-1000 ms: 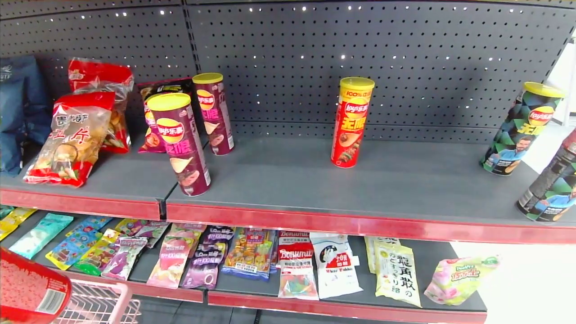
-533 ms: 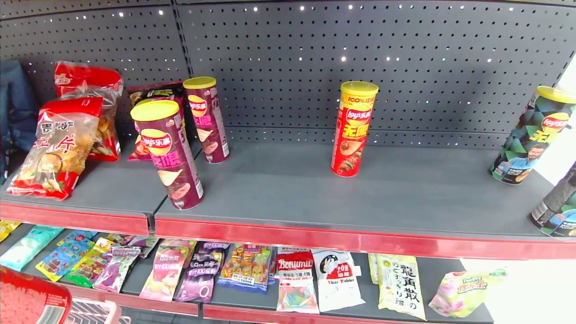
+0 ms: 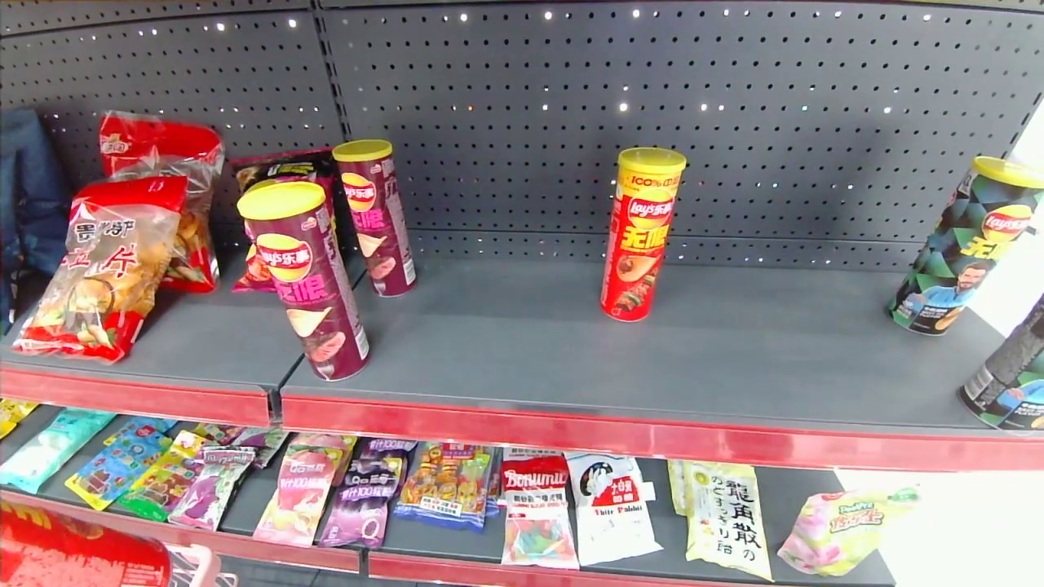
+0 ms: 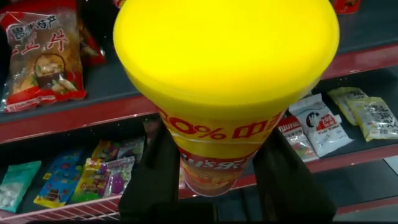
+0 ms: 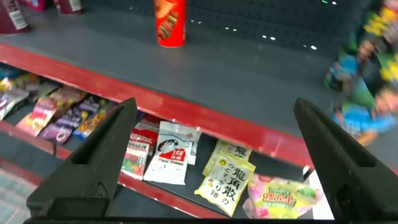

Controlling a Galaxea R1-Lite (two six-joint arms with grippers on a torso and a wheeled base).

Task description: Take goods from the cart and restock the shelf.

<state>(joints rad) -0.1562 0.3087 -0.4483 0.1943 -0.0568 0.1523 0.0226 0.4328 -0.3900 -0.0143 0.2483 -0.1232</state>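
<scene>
1. The left gripper [image 4: 219,134] has its fingers [image 4: 155,180] clamped on a red can [image 4: 227,56] with a yellow lid.
2. One dark finger lies against each side of the can's body, below the lid. The lid faces the left wrist camera.
3. In the head view the held can [image 3: 65,554] is at the lower left corner, low in front of the lower shelf [image 3: 816,481] and just beside the pink cart [image 3: 200,562] rim.
4. The right gripper [image 5: 216,104] has its fingers [image 5: 99,162] spread wide apart with nothing between them. It hangs in front of the upper shelf's red front edge, with the lower shelf's packets [image 5: 171,152] showing between the fingers.
5. On the upper shelf [image 3: 530,342] a second red can [image 3: 642,234] stands upright near the middle, well apart from its neighbours.
6. Two purple cans stand upright to the left: one [image 3: 306,281] near the front edge, the other [image 3: 373,216] farther back.
7. Red chip bags [image 3: 106,261] lie at the far left of the upper shelf.
8. Two dark patterned cans [image 3: 958,244] stand at the right end, one behind the other.
9. Flat candy packets [image 3: 457,481] lie in a row along the lower shelf.
</scene>
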